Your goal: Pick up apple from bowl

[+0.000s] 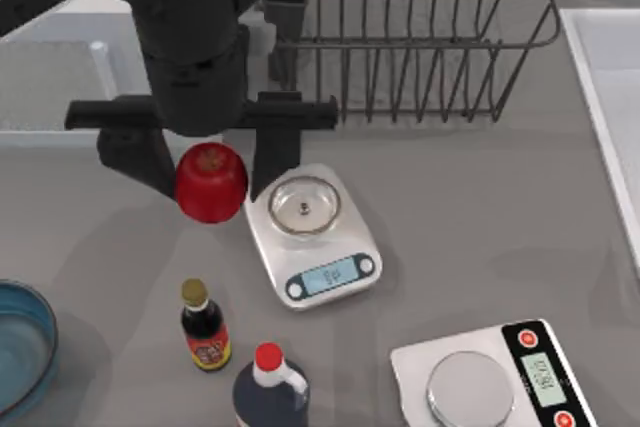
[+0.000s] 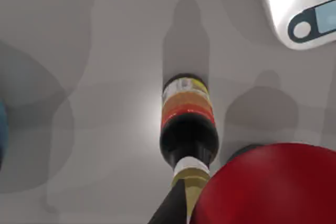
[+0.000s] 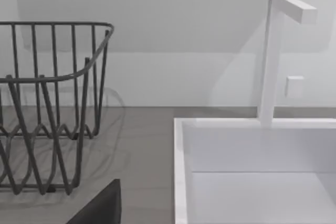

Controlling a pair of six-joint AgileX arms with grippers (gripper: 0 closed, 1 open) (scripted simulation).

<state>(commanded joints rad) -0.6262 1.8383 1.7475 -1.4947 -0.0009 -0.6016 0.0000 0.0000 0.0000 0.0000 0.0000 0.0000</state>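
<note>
A grey bench runs under the arms, with a white sink (image 3: 252, 171) and its white square faucet (image 3: 273, 56) at the right side. The left gripper (image 1: 210, 172) hangs above the bench, left of centre, its two dark fingers (image 1: 275, 152) closed against the sides of the small glossy red apple (image 1: 211, 182), which is lifted clear of the surface. The round translucent blue glass bowl (image 1: 22, 347) sits well apart, at the left edge near the front. Just beside the apple on the right is a white kitchen scale with a round steel plate (image 1: 312, 237). Nearer the front stand a small dark sauce bottle with a yellow cap (image 1: 204, 329) and a larger dark bottle with a red cap (image 1: 270, 387). A second white scale (image 1: 495, 377) lies at the front right. A dark wire dish rack (image 1: 420, 37) stands at the back. The right wrist view looks toward the rack and the sink; I cannot tell how the right gripper's fingers stand.
</note>
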